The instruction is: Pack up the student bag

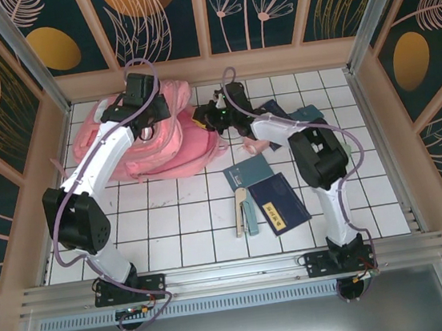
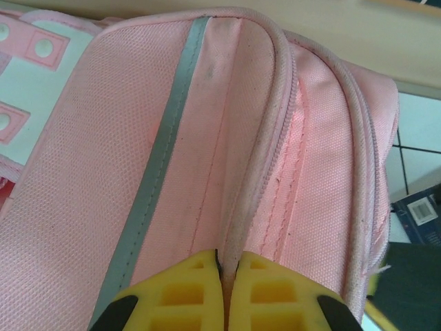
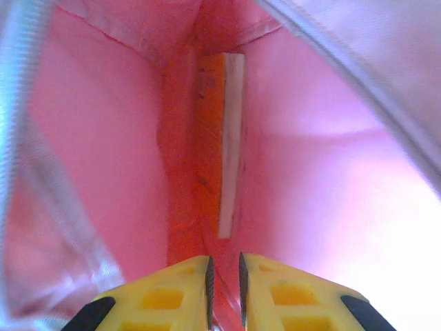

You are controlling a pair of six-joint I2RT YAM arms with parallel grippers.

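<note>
Pinching the student bag [image 2: 172,138], left tool [image 2: 225,272]; inside it, right tool [image 3: 224,272] slightly parted facing a book [image 3: 222,138].

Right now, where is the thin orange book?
In the right wrist view, the orange book sits deep inside the student bag, against its pink lining, straight ahead of the right gripper.

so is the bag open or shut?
Open. Right wrist view looks inside the bag: pink lining, flat orange item in it; left gripper pinches its seam.
</note>
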